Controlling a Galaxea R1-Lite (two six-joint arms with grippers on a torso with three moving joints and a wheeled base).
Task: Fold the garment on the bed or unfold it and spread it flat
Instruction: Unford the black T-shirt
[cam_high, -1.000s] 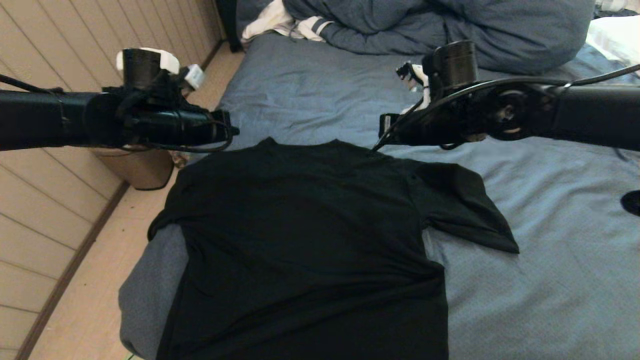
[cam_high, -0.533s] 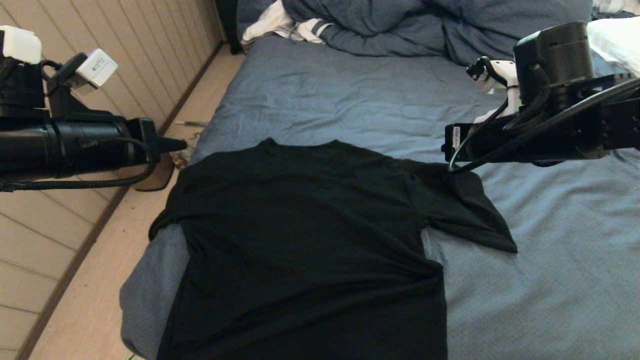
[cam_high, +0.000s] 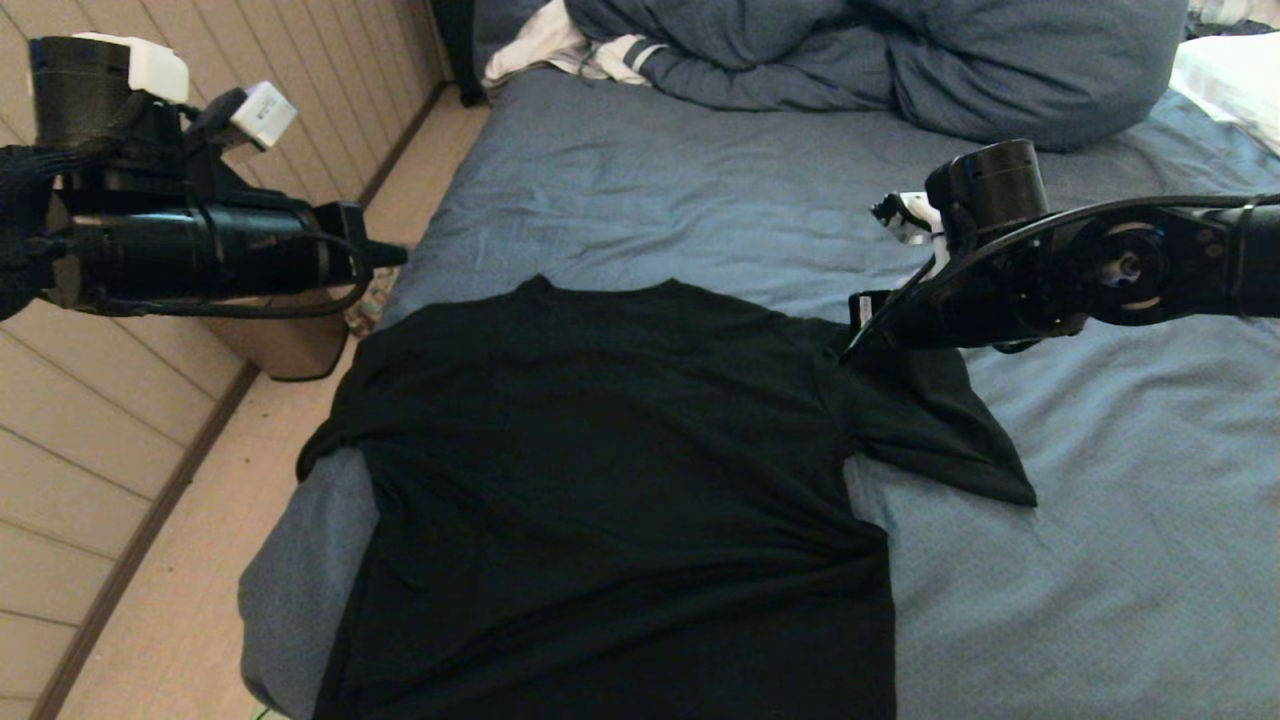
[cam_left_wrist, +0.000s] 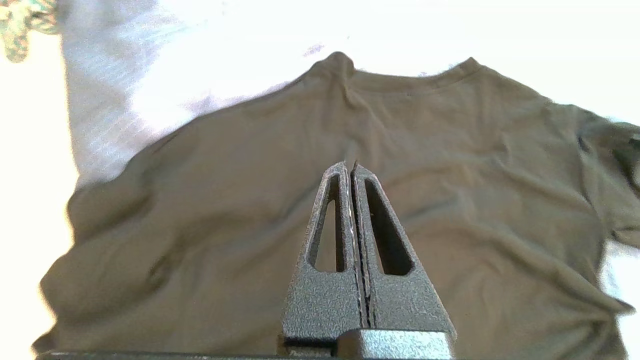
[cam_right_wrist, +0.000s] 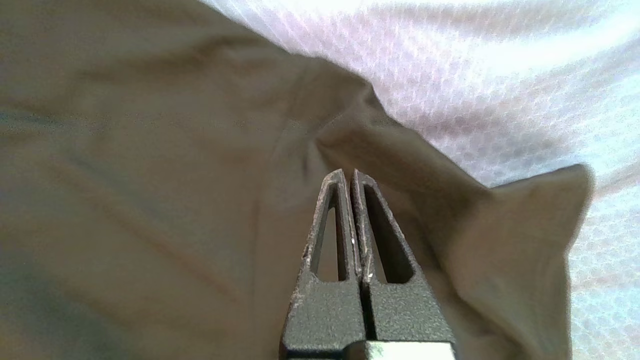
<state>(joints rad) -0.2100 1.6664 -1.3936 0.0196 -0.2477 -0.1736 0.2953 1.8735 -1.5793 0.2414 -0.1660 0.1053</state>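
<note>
The garment (cam_high: 610, 480), a black T-shirt with its plain side up, lies spread on the bed (cam_high: 650, 180), collar at the far side. Its right sleeve (cam_high: 940, 430) fans out on the sheet, and its left shoulder droops over the bed's left edge. My left gripper (cam_high: 395, 255) is shut and empty, held in the air off the shirt's left shoulder. In the left wrist view it (cam_left_wrist: 349, 165) points over the garment (cam_left_wrist: 225, 225). My right gripper (cam_high: 850, 355) is shut and empty, just over the right shoulder seam. The right wrist view shows it (cam_right_wrist: 348, 172) above the garment (cam_right_wrist: 150, 175).
A bulky blue duvet (cam_high: 880, 60) and white striped clothing (cam_high: 570, 45) lie at the head of the bed. A white pillow (cam_high: 1230, 70) sits far right. On the floor to the left stands a tan bin (cam_high: 285, 345) beside a panelled wall (cam_high: 100, 420).
Both arms drew outward from the collar area. The left gripper moved left off the shirt. The right gripper shifted right over the shoulder seam. The garment has not moved.
</note>
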